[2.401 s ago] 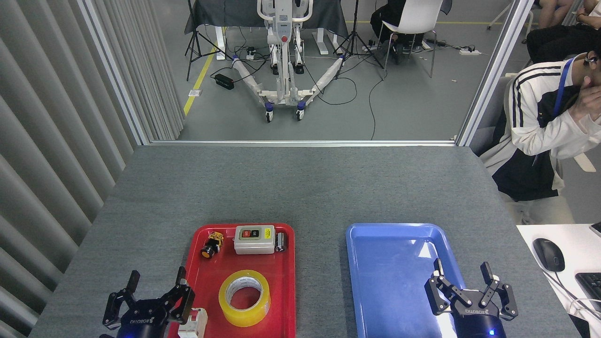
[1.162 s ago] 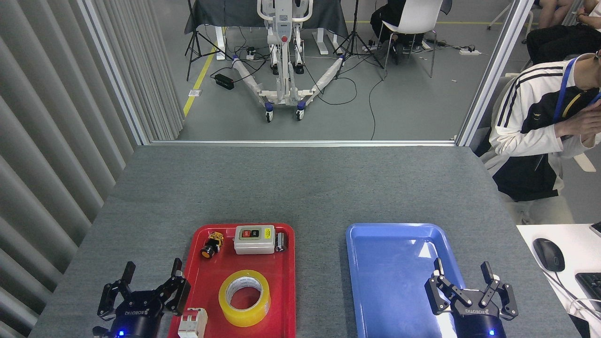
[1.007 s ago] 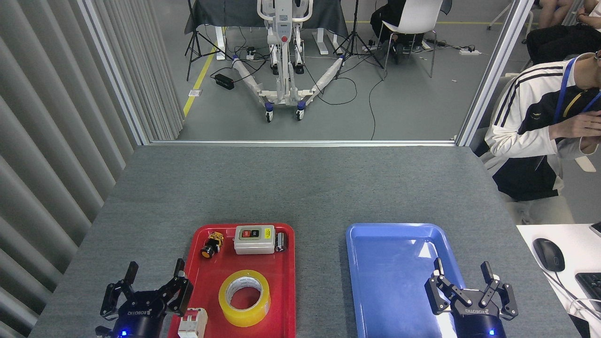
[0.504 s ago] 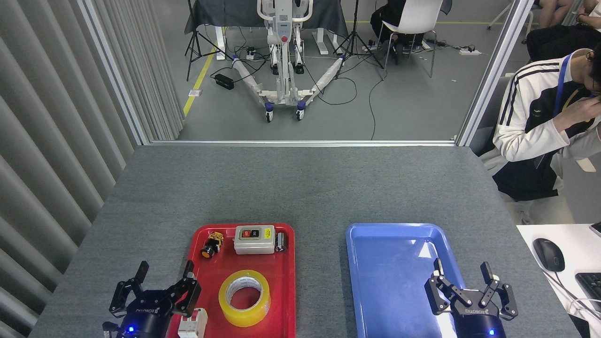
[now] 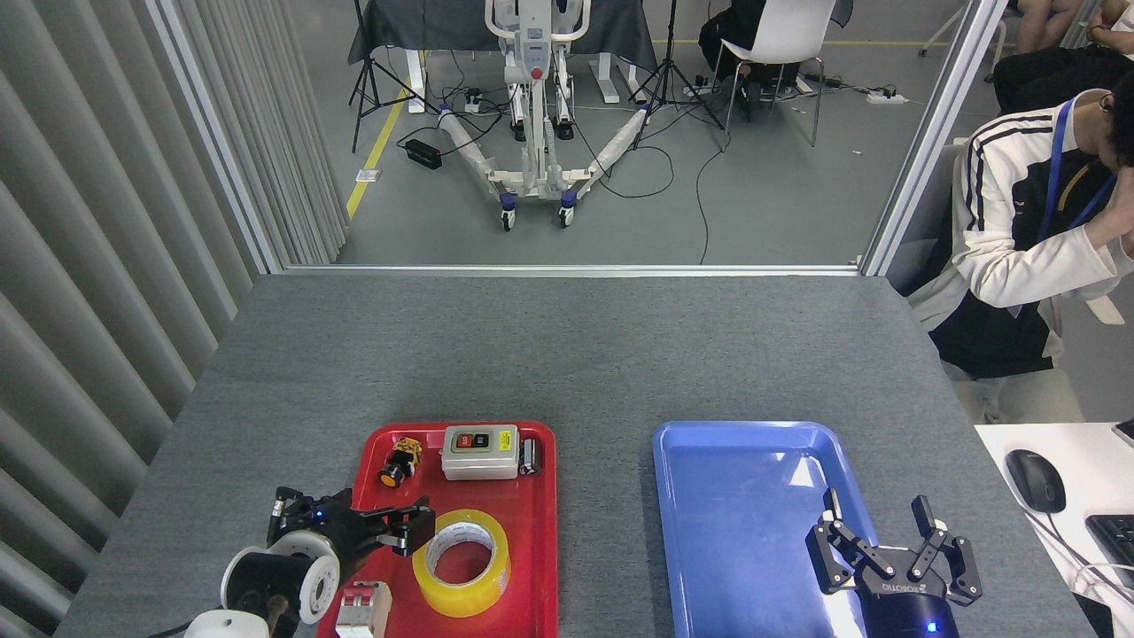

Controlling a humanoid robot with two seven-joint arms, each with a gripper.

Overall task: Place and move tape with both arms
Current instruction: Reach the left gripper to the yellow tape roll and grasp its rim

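Observation:
The tape (image 5: 457,600), a wide yellow roll with a white core, lies flat in the near half of the red tray (image 5: 461,492). My left gripper (image 5: 409,530) has turned sideways and points right over the tray's left edge. Its dark fingers look parted and empty, with the tips just beside the tape's left rim. My right gripper (image 5: 895,554) stands open and empty over the near right part of the blue tray (image 5: 735,514).
The red tray also holds a grey switch box (image 5: 479,451), a yellow push button (image 5: 399,462), a small black cylinder (image 5: 530,456) and a white breaker (image 5: 363,611). A person (image 5: 1019,248) sits past the table's right edge. A mouse (image 5: 1035,480) lies on a white desk.
My left arm has swung right and rotated, so the gripper now points sideways at the tape instead of away from me. The right gripper has barely moved. The person has shifted posture.

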